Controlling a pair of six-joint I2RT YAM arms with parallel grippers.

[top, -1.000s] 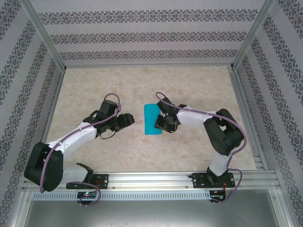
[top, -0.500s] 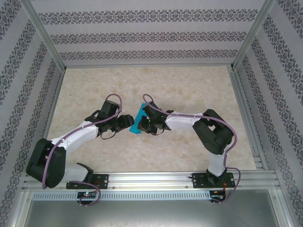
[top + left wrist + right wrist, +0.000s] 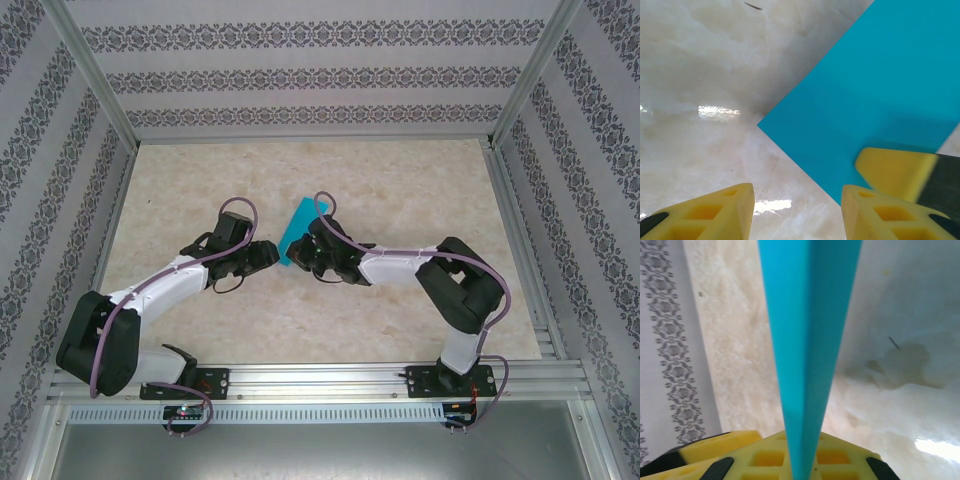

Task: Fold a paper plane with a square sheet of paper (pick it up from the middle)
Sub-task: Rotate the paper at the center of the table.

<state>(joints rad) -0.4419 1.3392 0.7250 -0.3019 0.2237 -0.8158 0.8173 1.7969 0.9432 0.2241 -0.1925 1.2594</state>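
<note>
Right pincer [image 3: 304,249] tight on smooth, creased cyan sheet [image 3: 297,227]; yellow latticed left pincer [image 3: 797,199] agape.

Folded cyan paper [image 3: 296,231] stands edgewise, tilted.

Your count:
- One cyan paper sheet [image 3: 296,226].
- Two arms: left arm [image 3: 160,285], right arm [image 3: 420,262].
- Two grippers, one per arm: left gripper [image 3: 272,253], right gripper [image 3: 304,248].
- In your left wrist view, three yellow fingers [image 3: 720,212]: two own, one from other gripper.
- Two purple cables [image 3: 235,204].
- One marble-look table [image 3: 420,180].
- One aluminium rail [image 3: 320,378] at near edge.
- Three patterned walls [image 3: 320,80].
</note>
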